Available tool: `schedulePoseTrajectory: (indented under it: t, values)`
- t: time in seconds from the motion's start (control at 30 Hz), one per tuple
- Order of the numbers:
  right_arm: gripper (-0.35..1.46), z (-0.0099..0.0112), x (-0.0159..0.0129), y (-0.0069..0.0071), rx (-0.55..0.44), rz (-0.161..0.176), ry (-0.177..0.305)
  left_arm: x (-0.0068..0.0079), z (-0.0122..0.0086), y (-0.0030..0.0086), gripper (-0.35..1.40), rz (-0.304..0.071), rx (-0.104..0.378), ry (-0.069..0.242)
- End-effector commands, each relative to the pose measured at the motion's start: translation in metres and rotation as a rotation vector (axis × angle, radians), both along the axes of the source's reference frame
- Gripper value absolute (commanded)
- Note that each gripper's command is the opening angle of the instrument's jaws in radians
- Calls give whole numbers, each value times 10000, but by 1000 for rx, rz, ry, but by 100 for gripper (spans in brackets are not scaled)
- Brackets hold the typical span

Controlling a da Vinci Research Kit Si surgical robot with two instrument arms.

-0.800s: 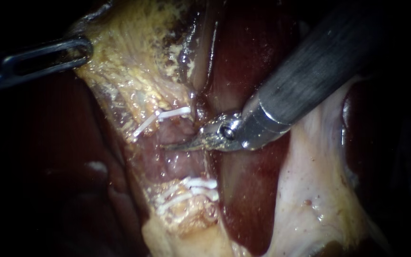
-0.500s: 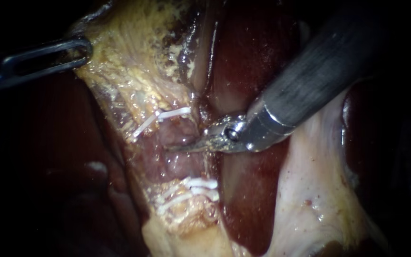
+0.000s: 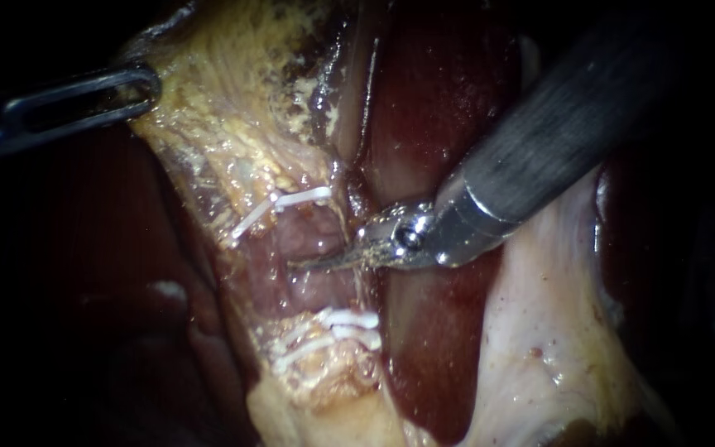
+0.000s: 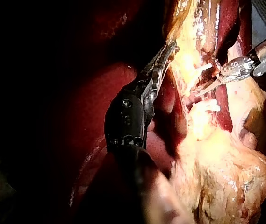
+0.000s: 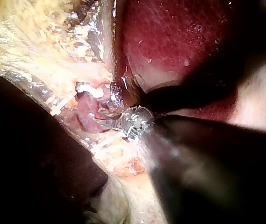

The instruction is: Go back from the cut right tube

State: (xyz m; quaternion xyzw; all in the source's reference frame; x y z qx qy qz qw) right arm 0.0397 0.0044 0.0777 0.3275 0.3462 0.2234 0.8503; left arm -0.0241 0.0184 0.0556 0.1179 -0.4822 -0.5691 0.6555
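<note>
Dark red liver (image 3: pixel 432 108) fills the background, with a strip of pale yellow tissue (image 3: pixel 225 124) laid across it. Our right instrument (image 3: pixel 318 262) reaches in from the upper right. Its hand, two slim curved jaws, is pressed together into one fine point and holds nothing. That point rests against the tube (image 3: pixel 299 240), a pinkish, raw-looking stretch lying directly under and just ahead of the closed tips.

A single white clip (image 3: pixel 287 203) crosses the tube just to one side of this hand. A cluster of white clips (image 3: pixel 333 327) crosses it on the other side, a little farther off, so the tips sit between them. We cannot tell from the endoscope whether the tube is cut right through, nor which of the task's tubes it is. Behind the hand, beneath the shaft, a broad whitish band of tissue (image 3: pixel 539 331) runs beside the liver.

Our left instrument (image 3: pixel 144 85) comes in from the left, well apart from the right one. Its hand is a pair of slotted jaws pinching the edge of the pale yellow tissue, far from the clips. The left wrist view shows both jaws closed on that edge from two sides.
</note>
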Motion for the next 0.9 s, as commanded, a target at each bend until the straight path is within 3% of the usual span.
schedulePoseTrajectory:
  t: [0.03,0.5,0.67,0.7,0.8,0.9]
  values:
    - [52,0,-1,1,0,0,-1,0,0,0,-35,0,0,0]
    - [59,-5,-5,-2,-27,-10,14,0,0,0,-35,-1,0,1]
    - [89,-13,-13,-9,-109,-55,92,0,-1,0,-35,-1,0,1]
    - [103,-16,-17,-11,-144,-72,126,0,-1,0,-35,-1,0,1]
    - [121,-25,-30,-16,-240,-101,199,0,-1,-1,-35,-1,0,1]
    - [133,-36,-47,-18,-333,-120,238,0,-1,-1,-35,-1,0,1]
